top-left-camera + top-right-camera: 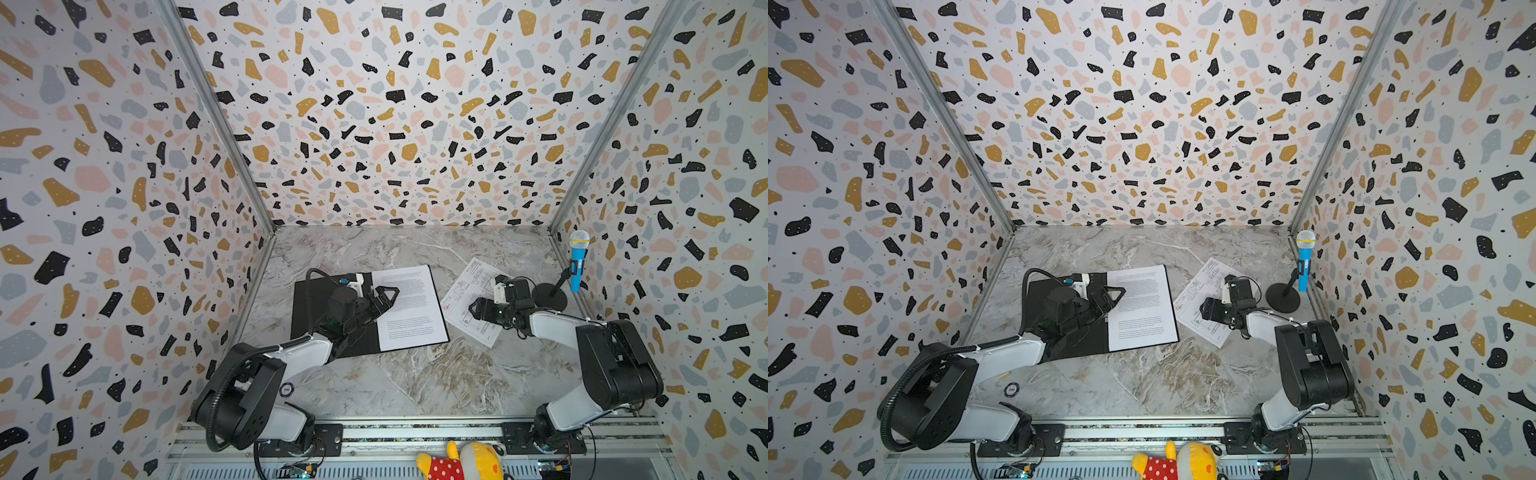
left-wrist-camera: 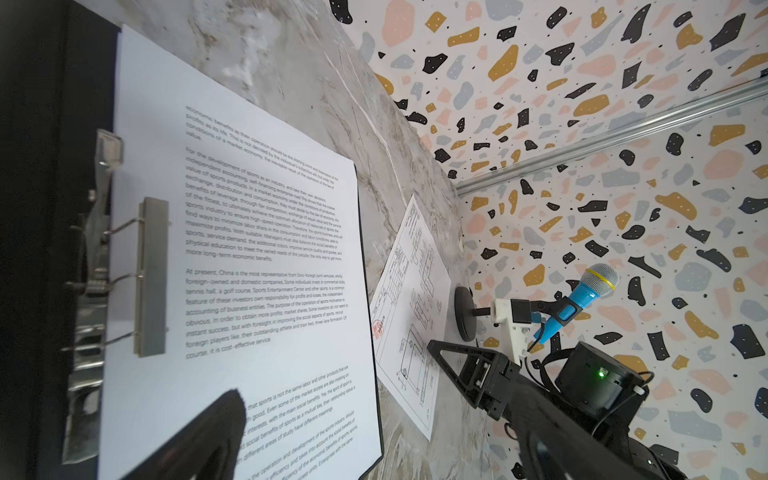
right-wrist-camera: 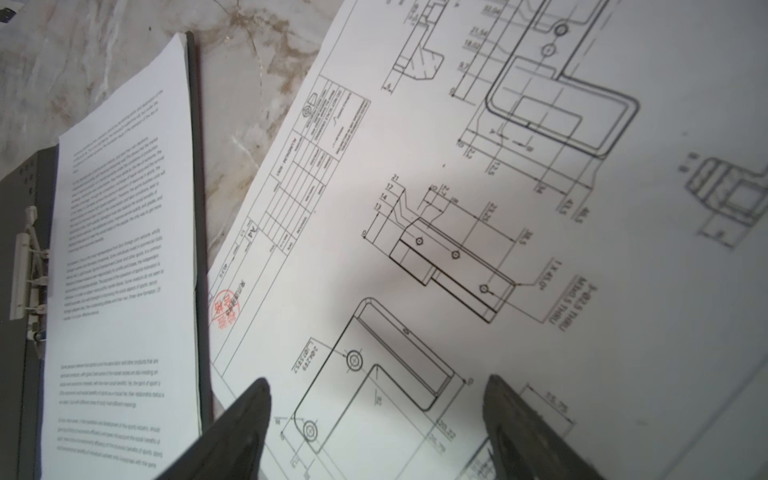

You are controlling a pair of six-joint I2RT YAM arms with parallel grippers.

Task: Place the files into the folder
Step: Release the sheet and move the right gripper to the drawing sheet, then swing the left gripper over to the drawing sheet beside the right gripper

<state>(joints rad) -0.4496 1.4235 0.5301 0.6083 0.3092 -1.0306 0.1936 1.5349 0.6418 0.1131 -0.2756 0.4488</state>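
Half done at best, judging by layout. Logging outward from the front rail: passing a plush toy (image 1: 457,463), then crossing bare marble-patterned table (image 1: 415,382), glossy and hard. Finding the left gripper (image 1: 383,300) spread wide above the folder (image 1: 307,307), gripping nothing, hovering close to the metal spine clip (image 2: 151,274). Noting the folder lying open and flat, matte black inside, carrying a text sheet (image 1: 409,307) on its right half; failing to resolve the count stacked there. Finding the right gripper (image 3: 378,395) likewise parted and empty, poised low over the drawing sheet (image 3: 415,166); contact not resolvable. Placing that sheet skewed on the table just beside the folder's right edge, outside it. Expecting near-weightless, limp paper, sliding freely on the slick top and creasing easily; favouring a pinch at a free corner or edge, never mid-sheet. Spotting, farthest right, a blue toy microphone (image 1: 578,257) on a round black stand.
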